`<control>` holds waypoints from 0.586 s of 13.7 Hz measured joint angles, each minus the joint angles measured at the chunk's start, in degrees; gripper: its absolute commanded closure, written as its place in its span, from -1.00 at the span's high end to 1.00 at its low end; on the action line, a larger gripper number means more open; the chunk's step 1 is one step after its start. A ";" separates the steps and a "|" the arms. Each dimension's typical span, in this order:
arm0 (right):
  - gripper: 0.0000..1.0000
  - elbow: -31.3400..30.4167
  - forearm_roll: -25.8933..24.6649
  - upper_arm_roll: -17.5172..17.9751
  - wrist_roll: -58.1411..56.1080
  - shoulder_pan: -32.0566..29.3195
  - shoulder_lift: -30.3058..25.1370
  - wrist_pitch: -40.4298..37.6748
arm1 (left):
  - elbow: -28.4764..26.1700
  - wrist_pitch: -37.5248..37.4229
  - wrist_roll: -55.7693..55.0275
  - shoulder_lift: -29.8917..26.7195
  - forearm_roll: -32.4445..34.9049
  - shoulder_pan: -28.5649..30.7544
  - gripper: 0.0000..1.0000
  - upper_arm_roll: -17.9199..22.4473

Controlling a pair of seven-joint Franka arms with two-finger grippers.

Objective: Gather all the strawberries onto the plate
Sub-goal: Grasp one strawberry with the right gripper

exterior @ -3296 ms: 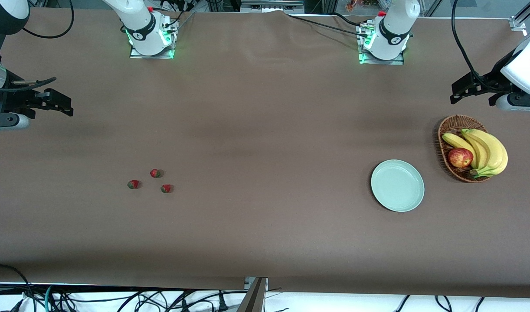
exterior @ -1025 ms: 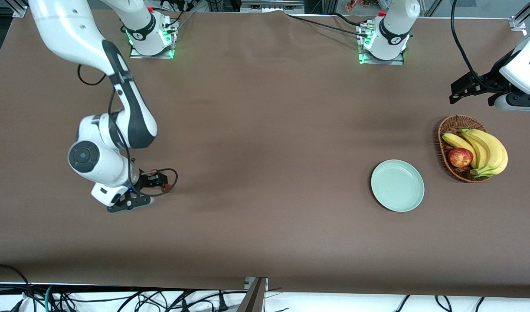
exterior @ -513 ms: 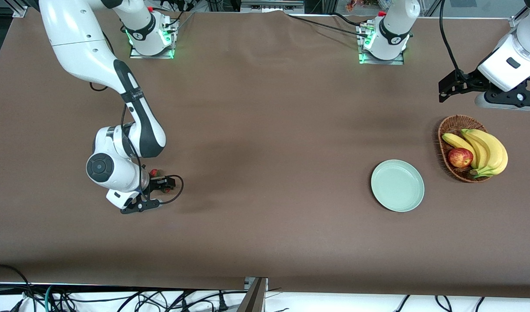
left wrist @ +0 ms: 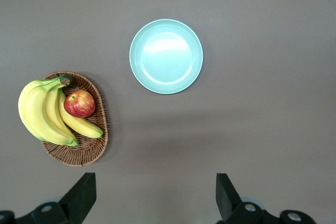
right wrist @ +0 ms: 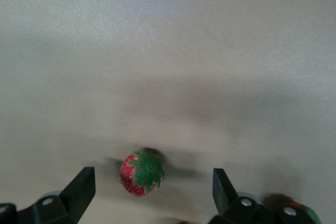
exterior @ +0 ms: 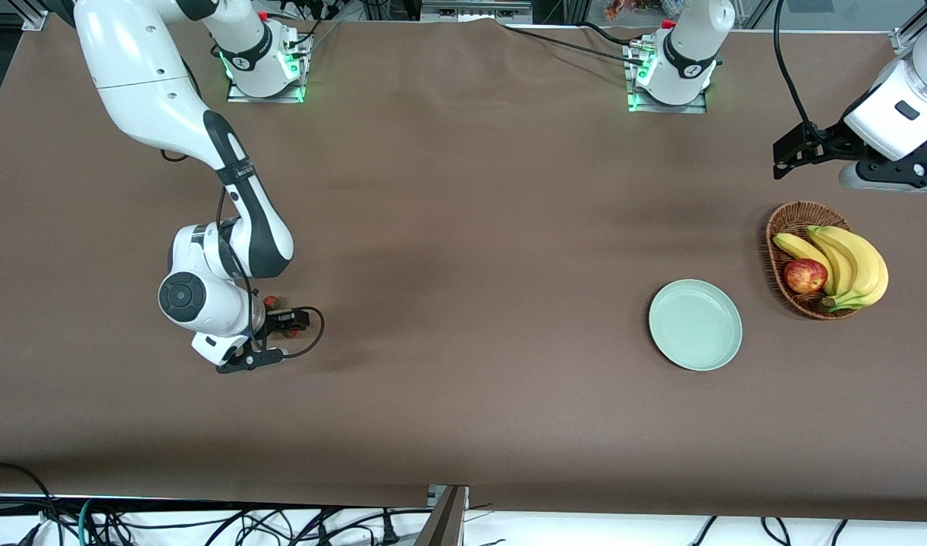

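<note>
Right gripper (exterior: 281, 327) is low over the strawberry cluster toward the right arm's end of the table, fingers (right wrist: 80, 183) spread wide and gripping nothing. In the right wrist view one strawberry (right wrist: 142, 172) lies on the table between the open fingers, touching neither; its green cap faces roughly 2 o'clock in that frame and the red tip roughly 8 o'clock, so the long axis runs along that diagonal. A second strawberry (right wrist: 294, 208) shows only as a red and green sliver at the frame edge beside the other finger; can't tell which way it points. In the front view a bit of red strawberry (exterior: 269, 302) peeks out at the wrist, just farther from the camera than the gripper, and another bit shows at the fingers; the arm hides the rest of the cluster, so a third berry can't be confirmed. Left gripper (exterior: 801, 149) waits in the air over the table at the left arm's end, with the basket (exterior: 784, 227) at about 6 o'clock from it in the front view; its fingers (left wrist: 81, 195) are fully apart and empty. Plate (exterior: 695, 324) is pale green, holds no berries, and sits near the basket at roughly 8 o'clock from it, well apart from the strawberries. Basket holds bananas (exterior: 854, 265) and an apple (exterior: 805, 275). No readable labels or writing on any of it.
</note>
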 measured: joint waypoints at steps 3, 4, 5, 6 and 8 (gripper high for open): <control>-0.09 0.00 0.01 0.07 0.00 0.33 0.32 0.00 | 0.05 0.00 0.00 -0.02 0.00 -0.04 1.00 -0.07; -0.28 0.00 0.01 0.07 0.00 0.56 0.32 0.00 | 0.05 0.00 0.00 -0.02 0.00 -0.04 1.00 -0.07; -0.47 0.00 0.01 0.07 0.00 0.73 0.32 0.00 | 0.05 0.00 0.00 -0.02 0.00 -0.04 1.00 -0.07; -0.58 0.00 0.01 0.07 0.00 0.81 0.32 0.00 | 0.05 0.00 0.00 -0.02 0.00 -0.04 1.00 -0.07; -0.76 0.03 0.04 0.07 0.00 0.82 0.31 0.00 | 0.05 0.00 0.00 -0.02 0.00 -0.04 1.00 -0.07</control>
